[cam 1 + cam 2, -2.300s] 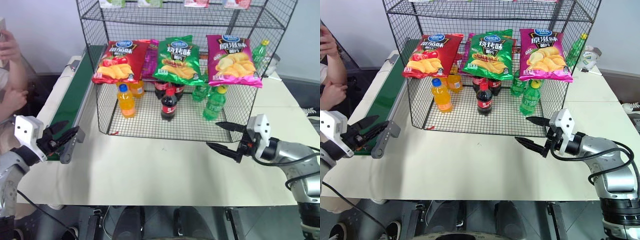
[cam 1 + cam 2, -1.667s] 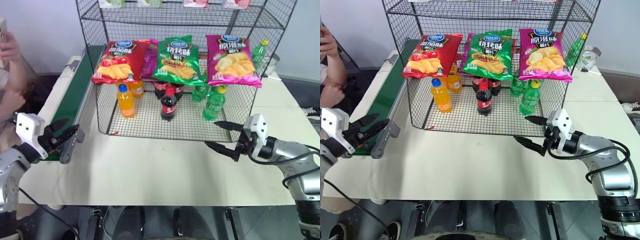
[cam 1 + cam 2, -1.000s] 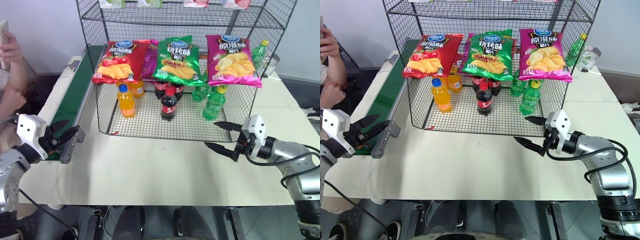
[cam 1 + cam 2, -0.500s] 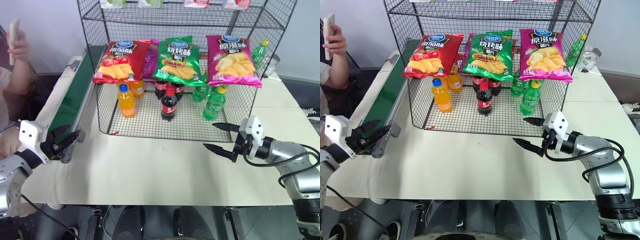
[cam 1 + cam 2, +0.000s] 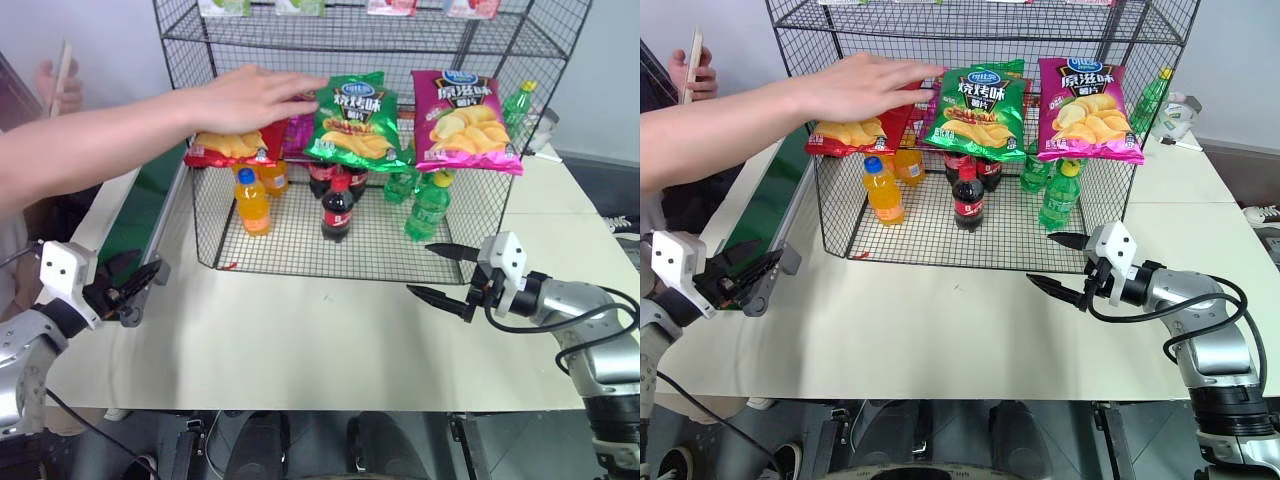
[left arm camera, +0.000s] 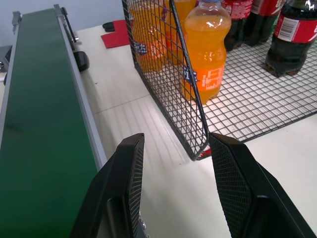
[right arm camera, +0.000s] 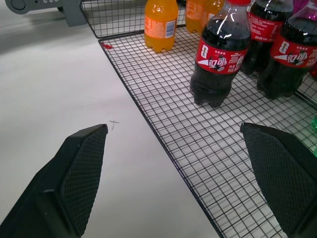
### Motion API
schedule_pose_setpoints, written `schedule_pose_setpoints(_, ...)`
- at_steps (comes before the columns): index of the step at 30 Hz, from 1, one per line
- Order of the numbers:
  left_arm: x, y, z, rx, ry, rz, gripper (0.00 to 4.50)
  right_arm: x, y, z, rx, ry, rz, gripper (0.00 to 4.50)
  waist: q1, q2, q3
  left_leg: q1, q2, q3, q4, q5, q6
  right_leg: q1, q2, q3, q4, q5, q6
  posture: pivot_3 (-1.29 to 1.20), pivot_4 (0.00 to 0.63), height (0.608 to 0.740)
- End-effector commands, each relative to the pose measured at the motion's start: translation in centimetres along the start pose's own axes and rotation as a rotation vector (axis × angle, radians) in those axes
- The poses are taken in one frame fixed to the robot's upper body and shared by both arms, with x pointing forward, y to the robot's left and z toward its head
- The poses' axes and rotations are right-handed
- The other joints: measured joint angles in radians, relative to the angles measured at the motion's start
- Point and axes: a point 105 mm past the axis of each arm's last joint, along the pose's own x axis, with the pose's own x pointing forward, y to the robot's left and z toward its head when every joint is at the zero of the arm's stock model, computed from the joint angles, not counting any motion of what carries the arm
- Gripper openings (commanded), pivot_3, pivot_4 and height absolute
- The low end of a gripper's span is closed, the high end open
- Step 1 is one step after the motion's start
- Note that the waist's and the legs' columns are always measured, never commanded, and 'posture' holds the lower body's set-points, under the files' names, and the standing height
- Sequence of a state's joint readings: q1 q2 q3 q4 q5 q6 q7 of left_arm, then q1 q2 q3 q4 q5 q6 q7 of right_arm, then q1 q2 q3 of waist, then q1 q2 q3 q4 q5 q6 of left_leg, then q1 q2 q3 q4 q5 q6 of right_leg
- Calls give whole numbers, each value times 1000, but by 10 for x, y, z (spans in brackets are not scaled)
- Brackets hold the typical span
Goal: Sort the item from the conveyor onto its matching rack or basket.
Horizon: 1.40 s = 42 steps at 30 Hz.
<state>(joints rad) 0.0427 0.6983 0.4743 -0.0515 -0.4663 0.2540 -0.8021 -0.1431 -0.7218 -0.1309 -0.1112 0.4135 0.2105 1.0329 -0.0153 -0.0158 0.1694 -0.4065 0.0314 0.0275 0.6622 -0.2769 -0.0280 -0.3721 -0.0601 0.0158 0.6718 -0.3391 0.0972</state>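
Silver arms, black two-finger tips

Each end effector, left and right, has black mesh-textured fingers, a white block wrist housing, silver-grey arm shells and black cables.

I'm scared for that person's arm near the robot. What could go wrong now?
The person's hand reaches over the red chip bag on the rack, beside the green chip bag. If either gripper moved in, it might bump that arm. The bags overhang the shelf edge, so a nudge could tip one off.
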Motion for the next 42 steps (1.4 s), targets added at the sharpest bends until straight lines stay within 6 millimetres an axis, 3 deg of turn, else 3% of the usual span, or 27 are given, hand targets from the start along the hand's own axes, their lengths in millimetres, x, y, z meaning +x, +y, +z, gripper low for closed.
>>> schedule_pose_setpoints(1, 1, -1, 11, 35, -35, -4, 2202, 3, 1, 9, -30, -36, 4, 4478, 0, 0, 0, 0, 0, 0, 0, 0, 0, 0, 0, 0, 0, 0, 0, 0, 150, 739)
schedule_pose_setpoints(42, 5, -4, -1, 69, 6, -18, 2202, 14, 4, 9, -63, -27, 33, 4478, 0, 0, 0, 0, 0, 0, 0, 0, 0, 0, 0, 0, 1, 0, 0, 0, 150, 739)
